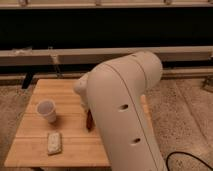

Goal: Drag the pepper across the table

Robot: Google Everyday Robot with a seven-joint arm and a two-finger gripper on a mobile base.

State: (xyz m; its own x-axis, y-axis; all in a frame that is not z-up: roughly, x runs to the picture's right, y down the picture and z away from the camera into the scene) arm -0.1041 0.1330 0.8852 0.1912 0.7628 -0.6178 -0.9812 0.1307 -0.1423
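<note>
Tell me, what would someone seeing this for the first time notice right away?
The big white robot arm fills the middle and right of the view, bending down over a small wooden table. Its gripper is near the table's centre, mostly hidden by the arm, right at a slim dark-red pepper. To the left stand a white cup and, nearer the front edge, a pale wrapped snack.

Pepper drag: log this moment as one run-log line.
gripper: over table, mostly hidden by arm | pepper: below gripper, mid-table | cup: left of pepper
</note>
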